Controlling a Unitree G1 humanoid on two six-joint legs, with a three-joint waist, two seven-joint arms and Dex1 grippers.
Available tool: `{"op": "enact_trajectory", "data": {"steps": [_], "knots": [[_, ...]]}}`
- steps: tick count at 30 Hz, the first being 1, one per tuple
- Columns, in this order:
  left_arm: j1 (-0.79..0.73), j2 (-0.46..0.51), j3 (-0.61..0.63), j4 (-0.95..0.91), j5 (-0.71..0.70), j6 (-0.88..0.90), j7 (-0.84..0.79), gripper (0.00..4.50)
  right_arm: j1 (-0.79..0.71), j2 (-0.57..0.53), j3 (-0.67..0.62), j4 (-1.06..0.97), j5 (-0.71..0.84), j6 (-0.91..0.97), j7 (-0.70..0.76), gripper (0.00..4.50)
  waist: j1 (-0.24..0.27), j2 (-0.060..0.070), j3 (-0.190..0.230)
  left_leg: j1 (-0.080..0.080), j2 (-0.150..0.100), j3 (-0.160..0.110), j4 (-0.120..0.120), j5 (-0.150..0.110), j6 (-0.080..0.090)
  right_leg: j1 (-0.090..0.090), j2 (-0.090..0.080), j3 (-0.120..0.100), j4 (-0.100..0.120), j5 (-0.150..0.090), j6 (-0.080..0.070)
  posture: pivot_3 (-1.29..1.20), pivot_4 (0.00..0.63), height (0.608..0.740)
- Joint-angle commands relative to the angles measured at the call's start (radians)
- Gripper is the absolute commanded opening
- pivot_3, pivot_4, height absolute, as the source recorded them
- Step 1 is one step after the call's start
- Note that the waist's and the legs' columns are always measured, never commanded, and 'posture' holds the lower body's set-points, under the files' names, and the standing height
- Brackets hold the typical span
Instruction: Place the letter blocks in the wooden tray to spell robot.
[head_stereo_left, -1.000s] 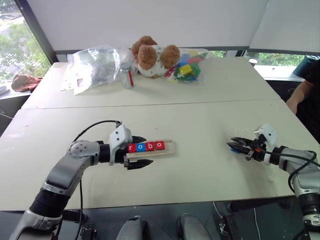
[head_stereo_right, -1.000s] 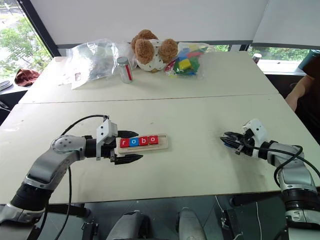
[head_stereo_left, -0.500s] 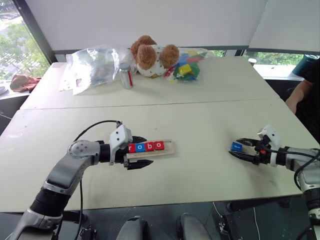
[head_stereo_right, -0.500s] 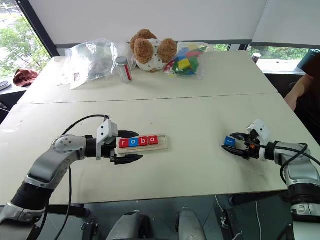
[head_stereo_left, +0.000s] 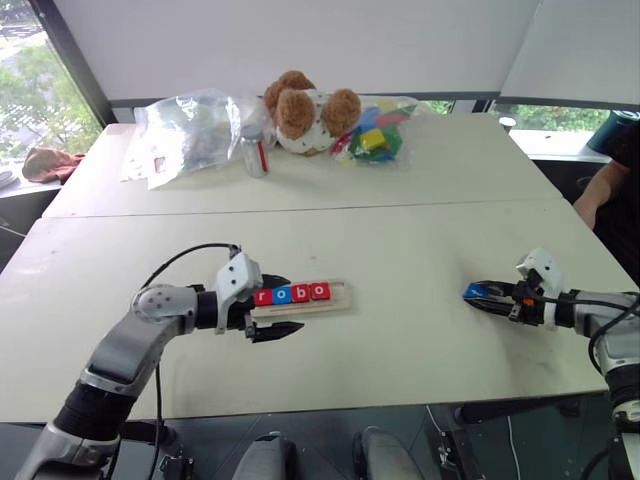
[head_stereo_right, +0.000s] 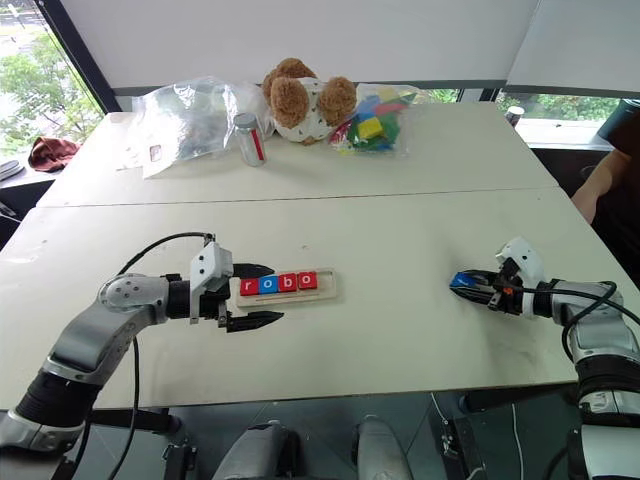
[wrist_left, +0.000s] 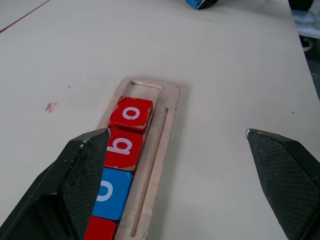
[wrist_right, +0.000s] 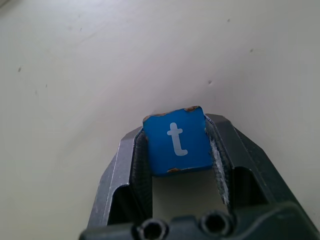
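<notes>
Left eye view, far left: the left gripper (head_stereo_left: 275, 304) hovers just above the white table (head_stereo_left: 400, 220) with its black jaws spread wide, straddling the near end of the long pale wooden tray (head_stereo_left: 336, 298) without clamping it. In the tray sit four small square letter blocks (head_stereo_left: 291, 293), red, blue, red, red, reading r, o, b, o, and the slot past the last red tile is bare. Well apart to the right, the right gripper (head_stereo_left: 487, 293) has its jaws clenched on the blue "t" block (wrist_right: 177, 140), low over the table. The pinch looks to catch only the tile's side edges near the fingertips, so I judge it could twist or slip out in transit, or land turned in the groove.
</notes>
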Motion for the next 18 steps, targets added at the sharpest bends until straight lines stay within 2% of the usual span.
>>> {"op": "enact_trajectory", "data": {"steps": [1, 5, 8, 13, 17, 18], "knots": [[0.000, 0.025, 0.045, -0.033, -0.014, 0.000, -0.003, 4.50, 0.000, 0.116, -0.008, -0.411, 0.039, 0.354, -0.292, 1.18, -0.007, 0.000, 0.000, 0.000, 0.000, 0.000, -0.002, 0.001, -0.001, -0.001, 0.000, 0.001, 0.000, 0.000, 0.000, 0.00, 0.150, 0.740], [-0.002, 0.041, 0.053, -0.036, -0.015, 0.004, -0.011, 4.50, -0.018, 0.343, -0.024, -0.718, -0.005, 0.791, -0.661, 1.18, 0.004, 0.001, -0.001, -0.006, 0.000, 0.000, -0.007, 0.003, -0.006, -0.013, 0.000, 0.001, 0.005, 0.000, -0.001, 0.00, 0.150, 0.740], [-0.004, 0.048, 0.056, -0.032, -0.014, 0.000, -0.015, 4.50, 0.004, 0.461, -0.016, -0.874, -0.036, 0.993, -0.812, 1.18, 0.023, 0.001, -0.001, -0.020, -0.001, -0.001, -0.005, 0.010, -0.016, -0.027, 0.000, 0.001, 0.011, 0.000, -0.001, 0.00, 0.150, 0.740], [-0.008, 0.044, 0.053, -0.022, -0.009, -0.005, -0.014, 4.50, 0.050, 0.568, 0.017, -1.030, -0.068, 1.168, -0.947, 1.18, 0.025, 0.001, -0.002, -0.028, -0.004, -0.001, -0.002, 0.010, -0.015, -0.032, 0.000, 0.001, 0.010, 0.000, 0.000, 0.00, 0.150, 0.740], [-0.022, 0.029, 0.041, -0.014, -0.006, -0.004, -0.008, 4.50, 0.083, 0.595, 0.053, -1.046, -0.086, 1.190, -0.994, 1.18, 0.020, 0.001, -0.002, -0.028, -0.003, -0.001, -0.001, 0.009, -0.013, -0.032, 0.001, 0.001, 0.011, 0.000, 0.000, 0.00, 0.150, 0.740], [-0.025, 0.024, 0.039, -0.011, -0.005, -0.005, -0.009, 4.50, 0.088, 0.605, 0.054, -1.040, -0.087, 1.187, -1.002, 1.68, 0.019, 0.001, -0.002, -0.027, -0.003, -0.001, 0.000, 0.008, -0.011, -0.032, 0.002, 0.001, 0.011, 0.000, 0.000, 0.00, 0.150, 0.740]]}}
